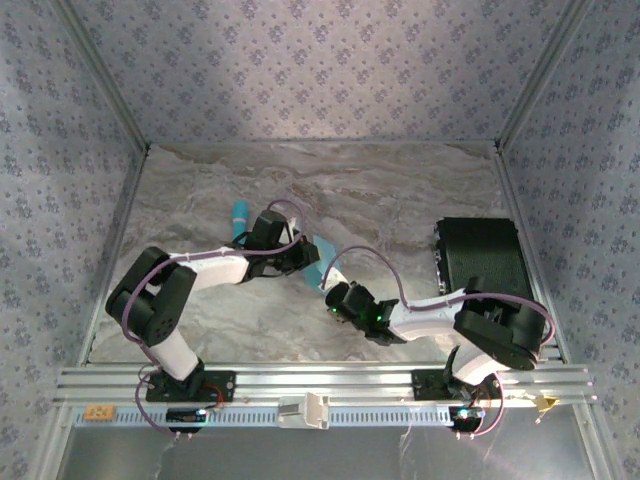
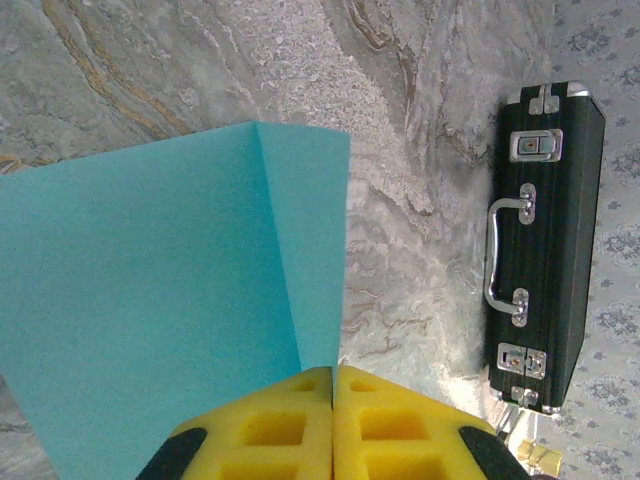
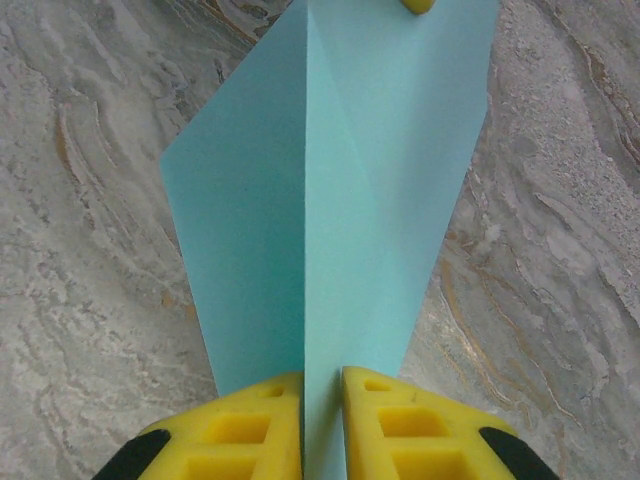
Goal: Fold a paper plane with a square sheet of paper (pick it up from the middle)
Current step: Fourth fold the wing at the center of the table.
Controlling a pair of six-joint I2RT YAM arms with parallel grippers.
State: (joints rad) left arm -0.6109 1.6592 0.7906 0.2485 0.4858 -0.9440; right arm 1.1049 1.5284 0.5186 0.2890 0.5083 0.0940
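The square sheet of paper [image 1: 316,262], light cyan-blue and partly folded with a sharp crease, is held up above the marble table between my two arms. In the left wrist view the paper [image 2: 150,300] spreads left of the crease. My left gripper [image 2: 332,372] is shut on its near edge, the yellow pads pressed together on the fold. From above, the left gripper [image 1: 299,257] is at the paper's upper left and the right gripper [image 1: 329,286] at its lower right. The right gripper [image 3: 322,375] straddles the paper [image 3: 380,150] at the crease, jaws slightly apart. It stands narrowly open.
A black hard case [image 1: 482,258] with metal latches lies flat on the right side of the table, also seen as the case [image 2: 540,240] in the left wrist view. A slim turquoise stick [image 1: 240,214] lies behind the left arm. Patterned walls close off three sides.
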